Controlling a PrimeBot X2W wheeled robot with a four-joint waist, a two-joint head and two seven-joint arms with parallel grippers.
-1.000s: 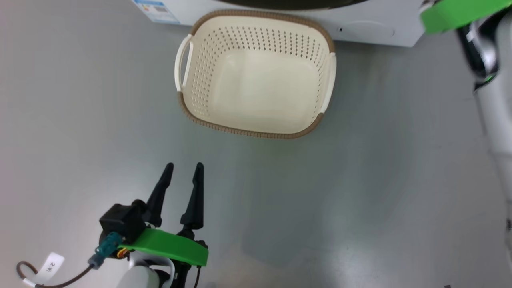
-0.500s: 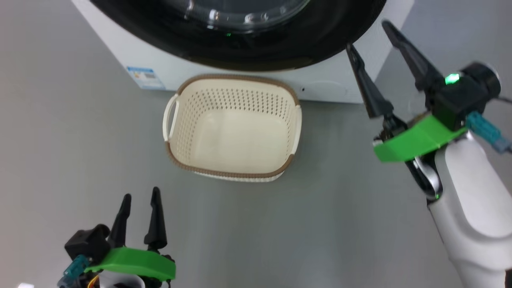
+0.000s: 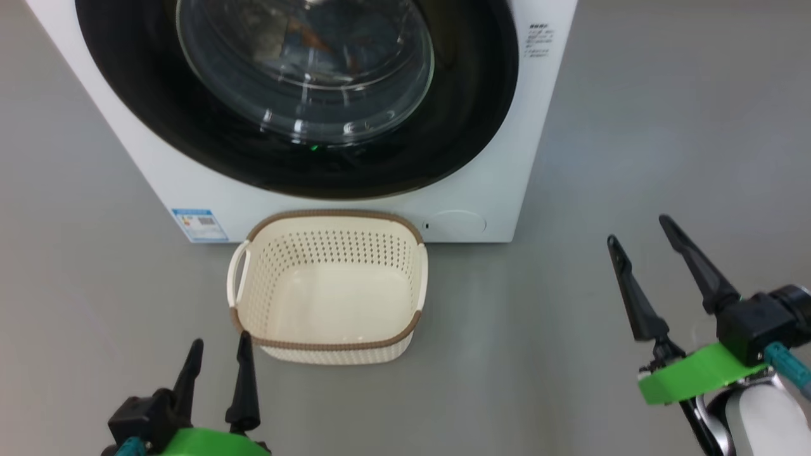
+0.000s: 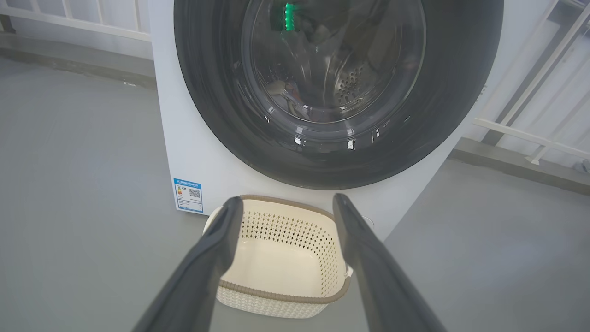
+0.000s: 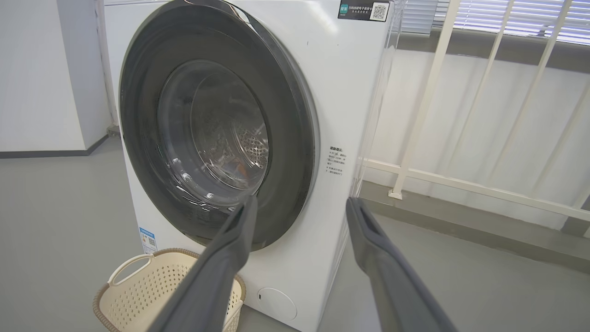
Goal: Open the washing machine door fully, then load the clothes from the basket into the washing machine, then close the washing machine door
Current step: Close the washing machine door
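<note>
The washing machine stands ahead, white and boxy. Its washing machine door lies flat against the front, black rim around clear glass. Through the glass, blue cloth with orange bits, the clothes, shows dimly in the drum. The cream basket sits on the floor right before the machine with nothing in it. My left gripper is open just short of the basket's near left corner. Off to the right of both, my right gripper is open and holds nothing. Door, basket and left gripper show from the left wrist, door and right gripper from the right.
A blue label sticker and a round white cover sit low on the machine's front. Grey floor spreads all round. A white railing before a pale wall runs behind the machine on its right side.
The head camera has tilted up from the floor to the machine's front. My right gripper, beside the door's rim half a second ago, has drawn back from the machine, jaws open.
</note>
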